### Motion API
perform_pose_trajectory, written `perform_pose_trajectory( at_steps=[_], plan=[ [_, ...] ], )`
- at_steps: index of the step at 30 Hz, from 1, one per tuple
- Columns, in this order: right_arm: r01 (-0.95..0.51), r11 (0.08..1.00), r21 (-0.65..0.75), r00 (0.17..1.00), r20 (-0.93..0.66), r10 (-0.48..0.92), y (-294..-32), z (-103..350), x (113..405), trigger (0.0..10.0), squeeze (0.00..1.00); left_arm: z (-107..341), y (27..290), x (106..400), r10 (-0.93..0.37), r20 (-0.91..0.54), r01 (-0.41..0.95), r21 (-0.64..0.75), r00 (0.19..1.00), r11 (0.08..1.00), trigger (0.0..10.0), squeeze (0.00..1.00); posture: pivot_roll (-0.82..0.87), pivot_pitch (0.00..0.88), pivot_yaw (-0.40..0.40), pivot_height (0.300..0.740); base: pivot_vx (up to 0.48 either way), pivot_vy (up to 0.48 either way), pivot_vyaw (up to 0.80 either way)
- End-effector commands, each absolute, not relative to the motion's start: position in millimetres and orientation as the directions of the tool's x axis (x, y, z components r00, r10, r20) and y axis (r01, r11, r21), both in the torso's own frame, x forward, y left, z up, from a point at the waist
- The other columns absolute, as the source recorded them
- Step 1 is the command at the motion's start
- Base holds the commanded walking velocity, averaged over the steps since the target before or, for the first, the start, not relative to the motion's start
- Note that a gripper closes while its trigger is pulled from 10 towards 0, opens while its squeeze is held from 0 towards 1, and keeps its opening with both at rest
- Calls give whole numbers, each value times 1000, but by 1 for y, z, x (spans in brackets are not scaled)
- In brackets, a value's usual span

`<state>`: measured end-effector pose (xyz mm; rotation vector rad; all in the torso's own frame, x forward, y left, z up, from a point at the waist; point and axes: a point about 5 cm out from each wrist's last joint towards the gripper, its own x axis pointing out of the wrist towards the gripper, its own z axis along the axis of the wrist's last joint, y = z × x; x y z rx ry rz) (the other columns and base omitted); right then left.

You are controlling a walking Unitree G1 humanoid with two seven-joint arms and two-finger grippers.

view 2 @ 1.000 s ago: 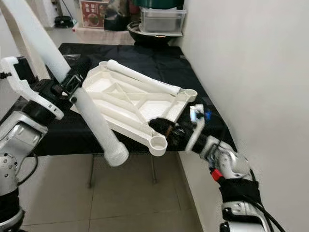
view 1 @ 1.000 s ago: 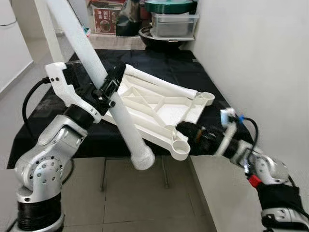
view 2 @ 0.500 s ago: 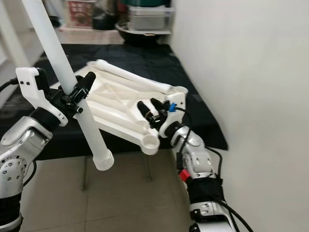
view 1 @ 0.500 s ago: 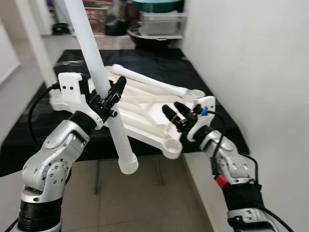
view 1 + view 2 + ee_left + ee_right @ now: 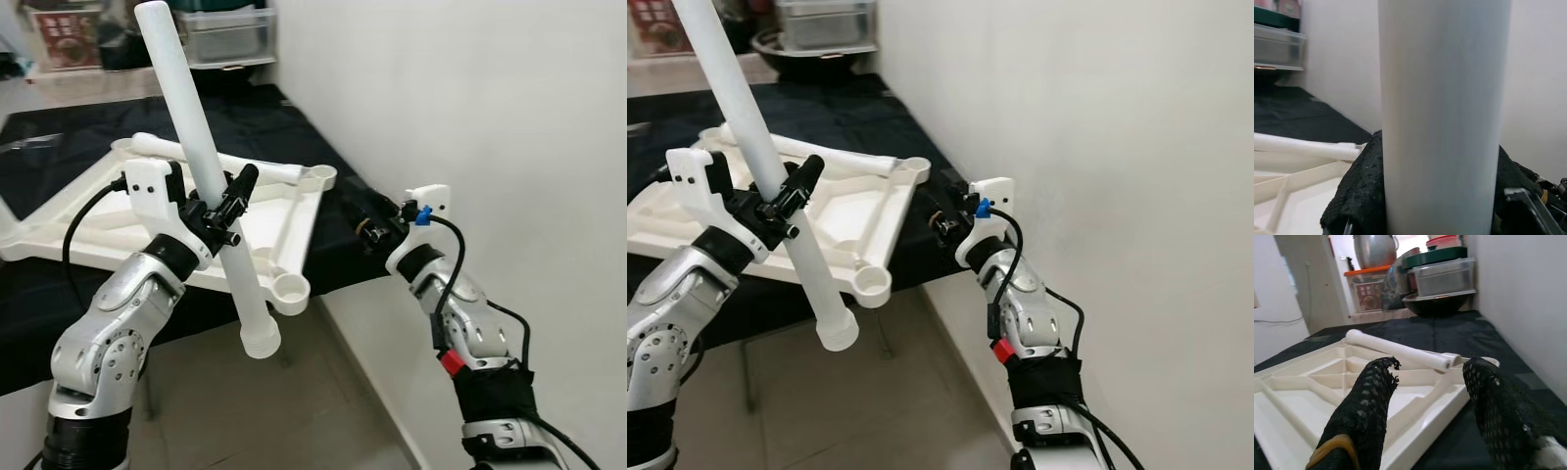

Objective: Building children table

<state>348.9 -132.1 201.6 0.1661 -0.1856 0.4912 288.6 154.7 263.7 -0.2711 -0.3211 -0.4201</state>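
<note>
While the left gripper (image 5: 227,201) clamps the leg (image 5: 208,186), the gaping right gripper (image 5: 1430,401) leaves the frame (image 5: 147,230) at twelve o'clock unsteadied, risking misalignment.

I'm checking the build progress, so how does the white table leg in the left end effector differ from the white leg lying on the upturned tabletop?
The held leg stands steeply tilted, its open end hanging off the table edge; the lying leg rests flat along the tabletop. The left end effector is clamped around the held leg; the open right end effector only points toward the lying one. Both are plain white tubes.
</note>
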Motion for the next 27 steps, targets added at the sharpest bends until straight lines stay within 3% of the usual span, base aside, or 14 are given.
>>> perform_pose_trajectory(
  at_steps=[1, 14, 20, 27],
  plan=[
    [-489, 863, 126, 861, 228, 454, -130, 203, 349, 10000, 0, 269, 155, 289, -355, 378, 442, -174, 855, 880, 10000, 0, 105, 0, -46, 740, -240, 379, -800],
    [-630, 762, 148, 772, 221, 596, -117, 207, 347, 10000, 0, 286, 141, 285, -460, 410, 553, -142, 788, 821, 10000, 0, 107, 0, -44, 740, 0, 0, -796],
    [-640, 752, 160, 763, 243, 598, -115, 210, 346, 10000, 0, 290, 136, 282, -474, 419, 569, -133, 774, 811, 10000, 0, 108, 0, -45, 740, 0, 0, -786],
    [-657, 735, 168, 743, 309, 593, -112, 229, 345, 10000, 0, 303, 138, 282, -471, 452, 576, -124, 757, 808, 10000, 0, 109, 5, -49, 740, 0, 0, 0]
  ],
)
